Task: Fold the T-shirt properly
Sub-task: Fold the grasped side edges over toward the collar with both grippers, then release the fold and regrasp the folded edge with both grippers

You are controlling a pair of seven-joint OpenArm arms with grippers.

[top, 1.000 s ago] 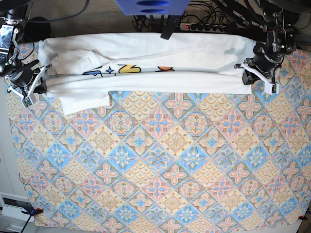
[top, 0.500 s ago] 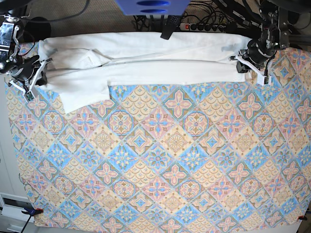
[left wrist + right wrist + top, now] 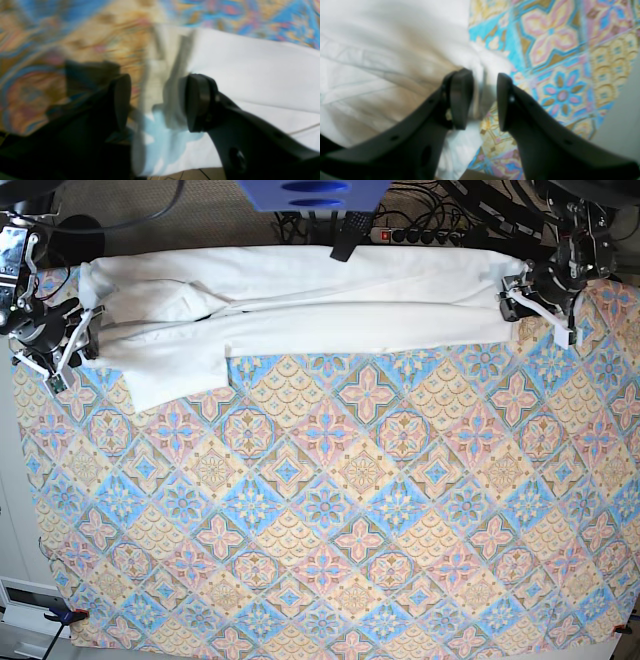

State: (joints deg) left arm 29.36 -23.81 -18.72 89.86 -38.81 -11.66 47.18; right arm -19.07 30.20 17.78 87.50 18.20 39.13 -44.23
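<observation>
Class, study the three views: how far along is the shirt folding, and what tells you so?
Early to midway. Done: the T-shirt lies as a long narrow band along the far edge of the patterned cloth, print hidden. In hand: the left gripper and right gripper sit at opposite ends, jaws parted around the fabric edges. Left: one sleeve sticks out, and the band needs folding crosswise.

Patterned tablecloth (image 3: 330, 510); power strip (image 3: 420, 235) behind.
</observation>
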